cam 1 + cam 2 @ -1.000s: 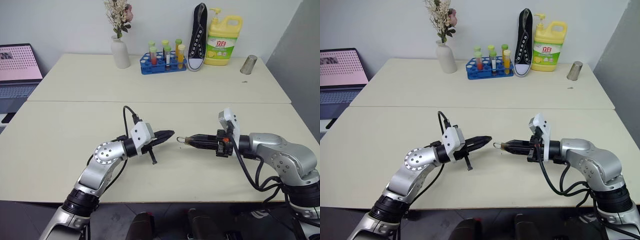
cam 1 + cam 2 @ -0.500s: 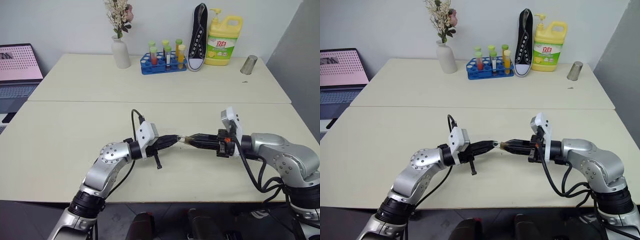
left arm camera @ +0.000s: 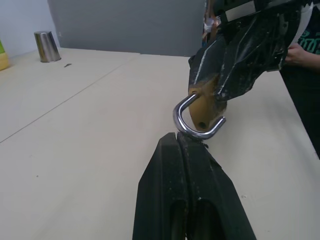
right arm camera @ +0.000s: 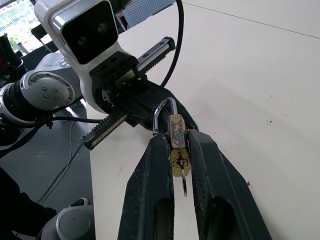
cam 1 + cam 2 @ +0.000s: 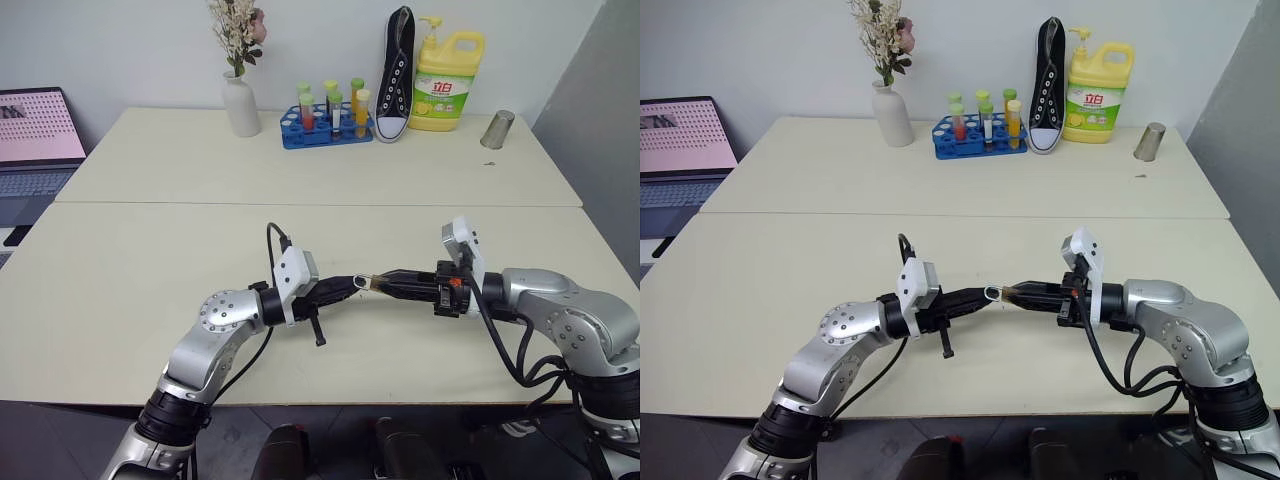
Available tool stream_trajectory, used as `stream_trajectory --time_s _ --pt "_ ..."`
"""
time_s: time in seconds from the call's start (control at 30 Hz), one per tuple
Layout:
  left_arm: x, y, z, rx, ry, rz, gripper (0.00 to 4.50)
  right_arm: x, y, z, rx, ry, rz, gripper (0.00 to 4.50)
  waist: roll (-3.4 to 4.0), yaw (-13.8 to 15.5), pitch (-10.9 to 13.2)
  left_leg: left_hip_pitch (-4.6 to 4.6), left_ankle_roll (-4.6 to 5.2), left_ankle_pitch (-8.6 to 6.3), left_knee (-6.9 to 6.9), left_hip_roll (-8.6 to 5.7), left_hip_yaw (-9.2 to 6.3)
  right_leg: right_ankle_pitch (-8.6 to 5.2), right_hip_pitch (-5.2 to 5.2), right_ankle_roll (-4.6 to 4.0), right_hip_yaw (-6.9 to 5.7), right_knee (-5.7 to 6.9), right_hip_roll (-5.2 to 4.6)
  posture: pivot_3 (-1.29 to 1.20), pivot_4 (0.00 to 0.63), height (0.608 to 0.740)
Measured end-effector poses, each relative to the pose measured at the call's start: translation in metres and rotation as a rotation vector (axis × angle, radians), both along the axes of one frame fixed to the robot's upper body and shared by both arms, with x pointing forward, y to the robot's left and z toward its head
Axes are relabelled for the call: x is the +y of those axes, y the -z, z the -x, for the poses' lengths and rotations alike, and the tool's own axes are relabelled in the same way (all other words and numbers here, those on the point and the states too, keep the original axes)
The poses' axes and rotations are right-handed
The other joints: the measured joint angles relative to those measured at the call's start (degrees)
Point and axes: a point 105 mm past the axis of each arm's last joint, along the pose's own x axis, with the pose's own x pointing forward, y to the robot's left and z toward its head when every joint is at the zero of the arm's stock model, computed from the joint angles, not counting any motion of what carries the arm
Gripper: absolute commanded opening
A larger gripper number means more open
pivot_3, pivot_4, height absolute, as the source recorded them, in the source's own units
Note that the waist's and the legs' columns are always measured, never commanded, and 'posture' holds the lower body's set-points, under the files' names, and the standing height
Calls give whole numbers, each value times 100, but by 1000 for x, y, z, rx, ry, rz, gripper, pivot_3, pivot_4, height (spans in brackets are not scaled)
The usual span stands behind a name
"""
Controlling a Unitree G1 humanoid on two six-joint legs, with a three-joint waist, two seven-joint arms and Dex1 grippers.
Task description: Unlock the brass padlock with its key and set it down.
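A pale cream worktop (image 5: 150,260) stands against a white wall (image 5: 130,50), with a seam (image 5: 300,204) running straight across it — two tables pushed together. A grey panel (image 5: 600,110) closes the right side — a laptop (image 5: 35,135) glows at the left.

The brass padlock (image 4: 176,142) was yellow metal, a bit scratched and dull, and its bent shackle (image 3: 192,121) was shiny silver metal. The black fingers (image 4: 150,195) pinching it looked like rough, matt plastic. Under them the table (image 5: 150,250) was smooth, pale and not shiny.
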Motion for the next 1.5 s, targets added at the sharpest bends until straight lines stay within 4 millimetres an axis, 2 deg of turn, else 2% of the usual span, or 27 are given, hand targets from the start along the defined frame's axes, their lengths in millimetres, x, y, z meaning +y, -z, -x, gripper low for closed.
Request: stream_trajectory --time_s 0.67,1.1,1.5 --pt "-5 -19 27 148 111 72 0 -1 1 -2 -8 11 16 112 0 0 0 0 0 0 0 0 0 -1 0 1 1 -1 0 0 150 740" --pt "-1 -25 20 162 56 104 0 1 2 -1 -4 4 15 112 0 0 0 0 0 0 0 -1 1 -1 0 1 2 -1 0 0 150 740" --pt "-7 -31 14 136 41 139 0 3 4 0 1 -4 16 112 0 -1 0 0 0 0 -1 -1 0 -1 0 0 2 -2 1 0 150 740"
